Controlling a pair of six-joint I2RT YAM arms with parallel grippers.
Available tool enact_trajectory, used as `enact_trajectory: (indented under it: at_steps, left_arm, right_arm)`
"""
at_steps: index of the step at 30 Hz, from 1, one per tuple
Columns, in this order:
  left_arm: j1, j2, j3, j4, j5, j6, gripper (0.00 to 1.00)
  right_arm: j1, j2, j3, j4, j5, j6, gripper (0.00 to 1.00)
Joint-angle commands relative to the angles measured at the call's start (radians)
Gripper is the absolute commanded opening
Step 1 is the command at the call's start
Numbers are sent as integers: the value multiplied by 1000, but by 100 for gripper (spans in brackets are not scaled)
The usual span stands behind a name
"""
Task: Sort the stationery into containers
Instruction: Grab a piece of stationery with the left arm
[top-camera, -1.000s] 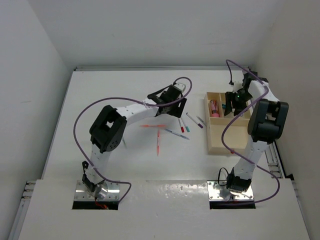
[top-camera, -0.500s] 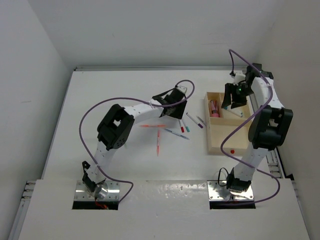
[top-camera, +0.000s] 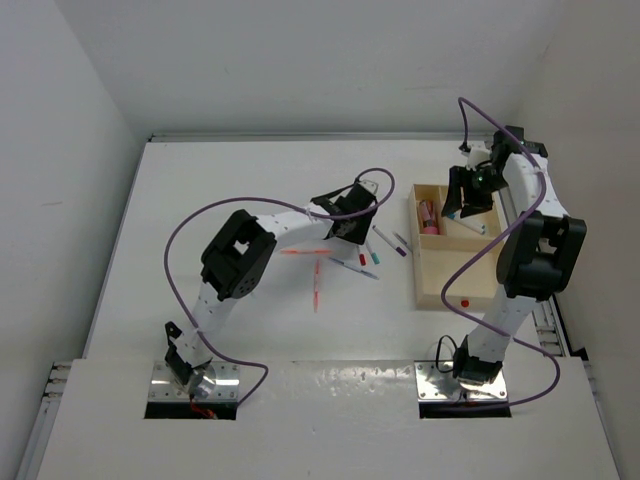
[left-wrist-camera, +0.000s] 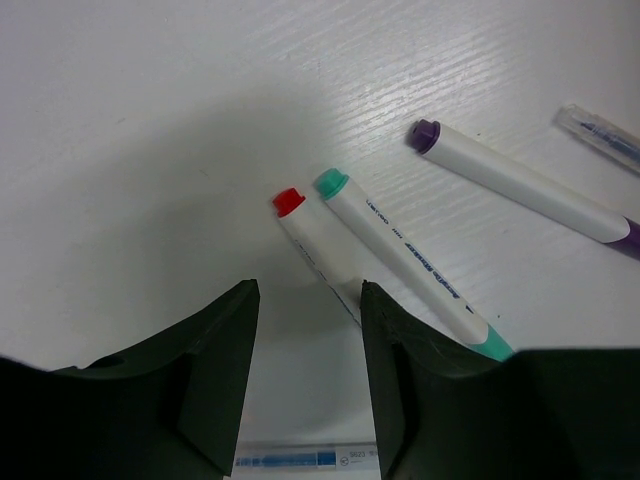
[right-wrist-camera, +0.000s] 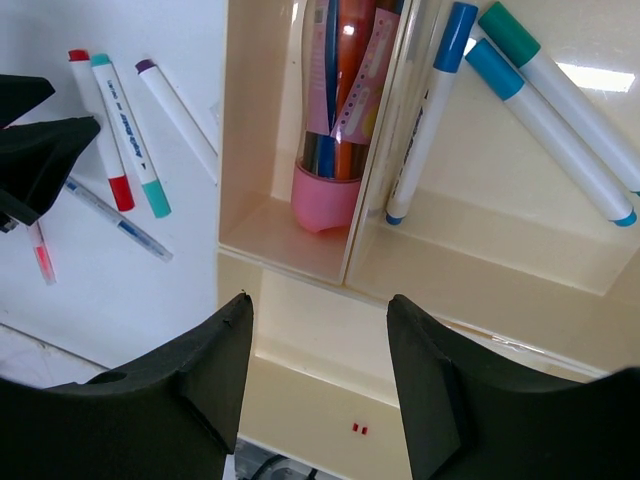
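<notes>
Red-capped white marker (left-wrist-camera: 310, 235) lay on the white table (left-wrist-camera: 150, 120). Its lower end sat between the left gripper (left-wrist-camera: 306, 300) fingers, which stood apart and were not clamped on it. Teal-capped white marker (left-wrist-camera: 400, 255) lay just beside it, then a purple-capped white marker (left-wrist-camera: 520, 185), then a thin clear blue pen (left-wrist-camera: 600, 133). Two orange-red pens (top-camera: 300, 252) lay on the table further left. Pale wooden tray (right-wrist-camera: 300, 390) sat to the right. One small compartment held a pink-ended clear tube (right-wrist-camera: 325, 195). The next held two blue-capped white markers (right-wrist-camera: 428, 120) and a second teal-capped marker (right-wrist-camera: 560, 95). Right gripper (right-wrist-camera: 318, 305) hung over the tray, jaws apart, empty.
</notes>
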Motion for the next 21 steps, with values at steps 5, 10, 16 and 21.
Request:
enact_trajectory:
  at_steps: [5, 10, 16, 21]
  left_arm:
    - [-9, 12, -14, -31, -32, 11, 47]
    - [-11, 10, -18, -95, -17, 39, 43]
    - [-11, -32, -87, -89, 55, 42, 41]
    - [-9, -25, -84, -65, 108, 69, 10]
  right_arm:
    - [0, -22, 45, -11, -31, 7, 56]
    - [-1, -28, 45, -16, -32, 5, 56]
    - [0, -34, 37, -17, -54, 11, 56]
    - [0, -52, 22, -13, -77, -1, 56]
